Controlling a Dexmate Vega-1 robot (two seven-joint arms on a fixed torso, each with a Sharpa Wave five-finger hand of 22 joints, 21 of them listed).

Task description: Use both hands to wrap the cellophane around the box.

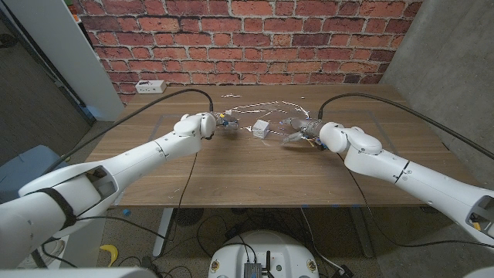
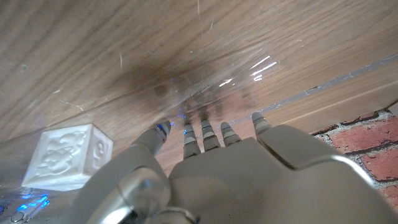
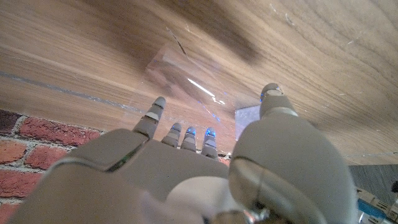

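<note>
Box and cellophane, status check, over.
Left hand and right hand flank the box, fingers on cellophane, grip unclear. Box still unwrapped. Nothing in the way.

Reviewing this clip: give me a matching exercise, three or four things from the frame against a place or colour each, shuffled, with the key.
Things:
1. box
2. left hand
3. right hand
4. power strip

Descriptions:
A. white, at the table's far left corner
B. small white cube between the two hands
C. on the box's left side
D. on the box's right side

Pairs: 1-B, 2-C, 3-D, 4-A
</note>
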